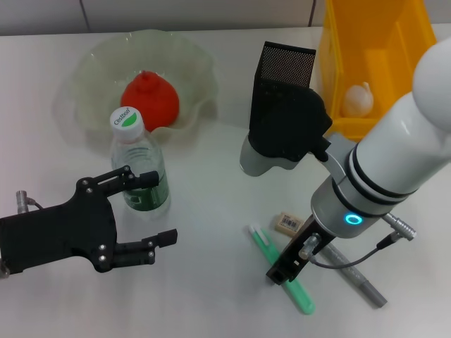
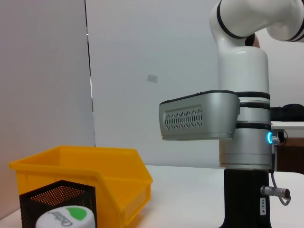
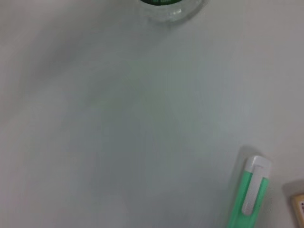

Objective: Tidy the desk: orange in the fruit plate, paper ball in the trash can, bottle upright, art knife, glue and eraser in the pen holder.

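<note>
The orange (image 1: pixel 149 98) lies in the pale-green fruit plate (image 1: pixel 91 67) at the back left. The bottle (image 1: pixel 139 163) stands upright in front of it; its cap (image 2: pixel 64 218) shows in the left wrist view. My left gripper (image 1: pixel 156 209) is open and empty, its upper finger (image 1: pixel 137 179) crossing the bottle's label. My right gripper (image 1: pixel 285 271) hangs over the green art knife (image 1: pixel 282 271) (image 3: pixel 249 194). The beige eraser (image 1: pixel 287 222) lies just behind the knife. A grey pen-shaped stick (image 1: pixel 356 278), maybe the glue, lies to its right. The black mesh pen holder (image 1: pixel 285 67) (image 2: pixel 57 199) stands behind my right wrist.
The yellow trash can (image 1: pixel 394 42) (image 2: pixel 85 171) stands at the back right with a white paper ball (image 1: pixel 358 98) inside. My right forearm (image 1: pixel 402 155) and its grey housing (image 1: pixel 261 158) hide the pen holder's lower part. The bottle's base (image 3: pixel 166 7) edges the right wrist view.
</note>
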`<state>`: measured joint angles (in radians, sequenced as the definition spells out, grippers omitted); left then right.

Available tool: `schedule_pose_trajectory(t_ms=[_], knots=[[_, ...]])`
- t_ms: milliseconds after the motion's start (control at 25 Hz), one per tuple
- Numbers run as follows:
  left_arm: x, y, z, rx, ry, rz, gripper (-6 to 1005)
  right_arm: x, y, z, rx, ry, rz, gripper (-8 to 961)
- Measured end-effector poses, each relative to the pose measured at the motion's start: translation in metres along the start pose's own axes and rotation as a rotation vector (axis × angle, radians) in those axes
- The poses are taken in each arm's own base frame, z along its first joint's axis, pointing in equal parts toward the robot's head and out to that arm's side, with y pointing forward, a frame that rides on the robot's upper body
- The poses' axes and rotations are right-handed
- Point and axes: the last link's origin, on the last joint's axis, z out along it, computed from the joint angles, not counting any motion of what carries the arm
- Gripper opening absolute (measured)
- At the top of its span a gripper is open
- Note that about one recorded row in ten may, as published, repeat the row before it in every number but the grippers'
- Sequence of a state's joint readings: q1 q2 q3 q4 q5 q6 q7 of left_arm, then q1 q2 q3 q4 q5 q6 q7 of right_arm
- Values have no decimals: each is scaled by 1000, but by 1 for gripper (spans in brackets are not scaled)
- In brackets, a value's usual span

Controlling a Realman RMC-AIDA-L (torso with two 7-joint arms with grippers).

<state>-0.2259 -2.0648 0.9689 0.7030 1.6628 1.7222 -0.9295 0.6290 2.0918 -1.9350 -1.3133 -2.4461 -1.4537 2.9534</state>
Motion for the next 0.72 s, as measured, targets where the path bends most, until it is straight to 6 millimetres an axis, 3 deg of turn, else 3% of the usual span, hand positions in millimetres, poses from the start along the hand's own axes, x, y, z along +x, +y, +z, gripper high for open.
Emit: schedule_pose_trajectory(t_ms=[560,720], knots=[[-1,0,-1,4,-2,-1,843,-3,10,-5,-8,-38,-34,166],[-1,2,-1,-3,-3,-4,843,-8,7,-29,-6,-165,-17,168]])
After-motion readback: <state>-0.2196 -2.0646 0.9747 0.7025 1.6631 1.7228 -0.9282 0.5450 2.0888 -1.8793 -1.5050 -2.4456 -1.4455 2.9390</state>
